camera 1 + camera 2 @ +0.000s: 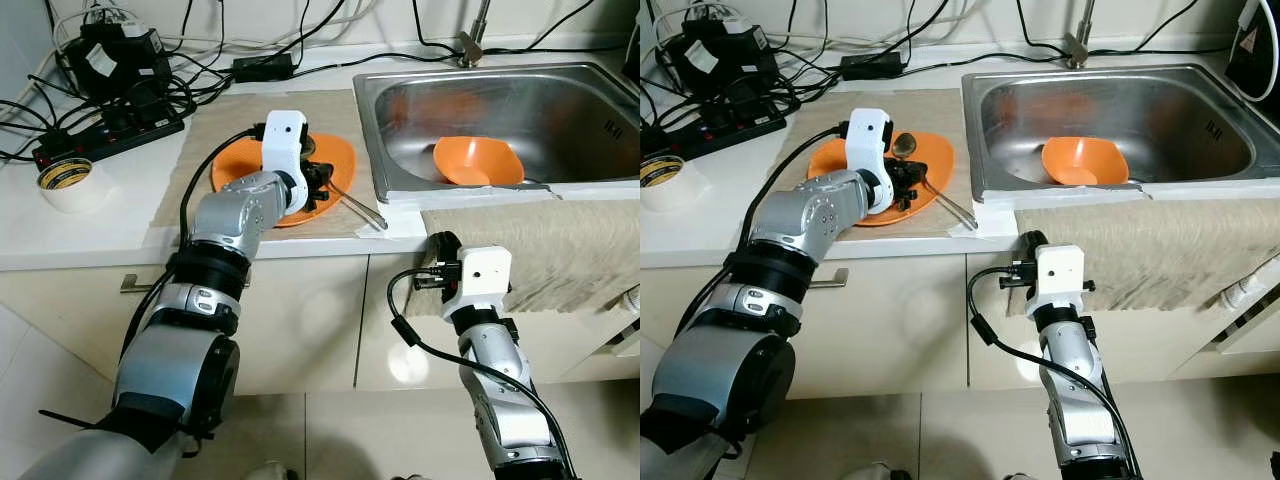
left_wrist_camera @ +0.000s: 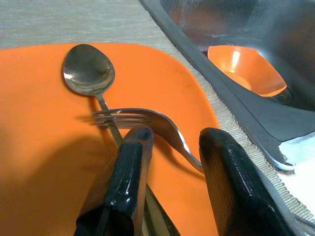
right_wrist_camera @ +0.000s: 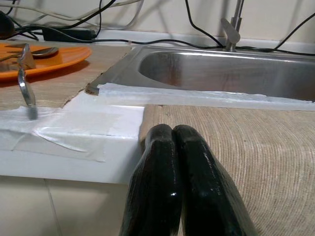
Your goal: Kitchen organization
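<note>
The left gripper (image 2: 170,162) reaches over the flat orange plastic plate (image 1: 340,158) that lies on a beige woven mat (image 1: 240,110) on the white bench (image 1: 90,225), just left of the stainless steel sink (image 1: 385,125). Its two black fingers (image 2: 123,182) stand partly open above a silver metal fork (image 2: 147,120), whose handle runs beneath the right finger and out past it. The fork's tines rest on the plate and cross the stem of a silver metal spoon (image 2: 88,71), whose bowl also lies on the plate. The fork's handle juts out past the plate's edge toward the bench front.

Inside the sink sits an orange plastic bowl (image 1: 478,160), tilted against the basin floor.

The right gripper (image 3: 179,182) is at the front edge of the bench, at bench height, its fingers pressed together with nothing between them, beside a beige cloth (image 1: 540,250) draped over the bench front.

At the far left of the bench lie a roll of tape (image 1: 68,183) and a black power strip (image 1: 105,135) with tangled cables.
</note>
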You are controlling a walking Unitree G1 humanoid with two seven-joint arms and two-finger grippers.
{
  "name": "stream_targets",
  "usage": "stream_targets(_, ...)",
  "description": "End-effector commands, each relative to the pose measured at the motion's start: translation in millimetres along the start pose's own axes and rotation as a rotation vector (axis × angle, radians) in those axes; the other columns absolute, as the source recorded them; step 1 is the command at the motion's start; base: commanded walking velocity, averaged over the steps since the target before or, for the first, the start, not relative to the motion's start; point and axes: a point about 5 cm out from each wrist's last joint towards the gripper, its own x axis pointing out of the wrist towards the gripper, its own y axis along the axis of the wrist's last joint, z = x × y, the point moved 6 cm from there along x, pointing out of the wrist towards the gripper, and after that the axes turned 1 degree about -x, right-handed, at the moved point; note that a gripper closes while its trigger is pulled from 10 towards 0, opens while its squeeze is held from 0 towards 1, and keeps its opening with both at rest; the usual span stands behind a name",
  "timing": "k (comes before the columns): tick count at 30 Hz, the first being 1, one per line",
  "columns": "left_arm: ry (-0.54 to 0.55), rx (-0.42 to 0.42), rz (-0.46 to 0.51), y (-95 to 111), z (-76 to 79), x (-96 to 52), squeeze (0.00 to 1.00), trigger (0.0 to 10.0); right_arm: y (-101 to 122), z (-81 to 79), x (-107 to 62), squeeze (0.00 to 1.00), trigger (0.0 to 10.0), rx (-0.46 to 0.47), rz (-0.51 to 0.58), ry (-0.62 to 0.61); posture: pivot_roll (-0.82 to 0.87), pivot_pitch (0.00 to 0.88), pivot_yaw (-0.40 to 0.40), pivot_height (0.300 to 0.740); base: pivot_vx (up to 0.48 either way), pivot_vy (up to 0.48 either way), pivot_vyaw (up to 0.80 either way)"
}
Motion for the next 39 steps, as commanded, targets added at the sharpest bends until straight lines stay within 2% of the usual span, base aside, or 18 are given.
stream_targets(1,0.001,0.033,0.005,1.6,0.4,-1.3,1.0,10.0,3.8,-0.8,0.3,0.0,10.0,-0.002,0.006,0.0,-0.04,0.0,0.096,0.74,0.0,0.0,0.0)
stream_targets(3,0.014,0.05,0.021,3.8,-0.8,-2.1,1.0,10.0,3.1,-0.8,0.1,0.0,10.0,-0.002,0.003,0.0,-0.04,0.0,0.095,0.74,0.0,0.0,0.0)
stream_targets(4,0.019,0.052,0.034,5.8,-1.3,-2.5,0.88,10.0,2.8,-0.6,0.0,0.0,10.0,-0.002,0.002,-0.001,-0.04,0.0,0.095,0.74,0.0,0.0,0.0)
stream_targets(5,0.035,0.057,0.076,12.5,-3.0,-3.9,0.0,10.0,2.4,-0.3,-0.4,0.0,10.0,-0.003,0.0,-0.001,-0.05,0.0,0.095,0.74,0.0,0.0,0.0)
stream_targets(10,0.039,0.018,0.201,35.1,-2.8,-9.3,0.0,10.0,2.3,0.2,-0.9,0.0,10.0,0.008,-0.006,-0.005,-0.05,0.0,0.094,0.74,0.0,0.0,0.0)
stream_targets(12,0.052,0.024,0.255,44.0,-4.1,-13.2,0.0,10.0,17.9,3.9,2.0,0.0,10.0,-0.015,0.051,-0.012,-0.04,0.0,0.099,0.74,0.0,0.0,0.0)
stream_targets(14,0.101,0.085,0.311,49.6,-11.7,-19.3,0.0,10.0,43.8,9.9,6.5,0.0,10.0,-0.066,0.14,-0.018,-0.05,0.0,0.105,0.74,0.0,0.0,0.0)
stream_targets(18,0.159,0.062,0.365,42.7,-30.1,-34.2,0.0,10.0,73.3,28.5,8.1,0.0,10.0,-0.122,0.228,-0.067,-0.05,0.0,0.102,0.74,0.0,0.0,0.0)
stream_targets(20,0.186,0.068,0.347,29.1,-40.3,-40.0,0.0,10.0,71.3,36.6,6.8,0.0,10.0,-0.132,0.217,-0.083,-0.05,0.0,0.097,0.74,0.0,0.0,0.0)
stream_targets(24,0.202,0.082,0.344,20.2,-44.4,-43.8,0.0,10.0,64.8,39.1,4.3,0.0,10.0,-0.139,0.194,-0.089,-0.04,0.0,0.095,0.74,0.0,0.0,0.0)
stream_targets(25,0.213,0.073,0.343,14.5,-46.5,-47.1,0.0,10.0,62.5,39.1,1.9,0.0,10.0,-0.143,0.186,-0.092,-0.04,0.0,0.094,0.74,0.0,0.0,0.0)
stream_targets(26,0.254,0.068,0.36,5.2,-55.7,-59.3,0.0,10.0,62.1,42.0,-3.7,0.0,10.0,-0.154,0.185,-0.11,-0.04,0.0,0.093,0.74,0.0,0.0,0.0)
stream_targets(27,0.254,0.068,0.36,5.2,-55.7,-59.3,0.0,10.0,62.1,42.0,-3.7,0.0,10.0,-0.154,0.185,-0.11,-0.04,0.0,0.093,0.74,0.0,0.0,0.0)
stream_targets(28,0.28,0.077,0.371,2.0,-61.0,-66.0,0.0,10.0,62.6,43.8,-6.0,0.0,10.0,-0.159,0.186,-0.118,-0.04,0.0,0.094,0.74,0.0,0.0,0.0)
stream_targets(33,0.427,0.179,0.471,6.5,-87.6,-112.3,0.0,10.0,67.0,66.8,-16.2,0.0,10.0,-0.193,0.191,-0.191,-0.03,0.0,0.097,0.74,0.0,0.0,0.0)
stream_targets(39,0.428,0.151,0.52,7.1,-86.0,-124.4,0.0,10.0,72.1,72.3,-18.0,0.0,10.0,-0.213,0.217,-0.197,-0.02,0.0,0.091,0.74,0.0,0.0,0.0)
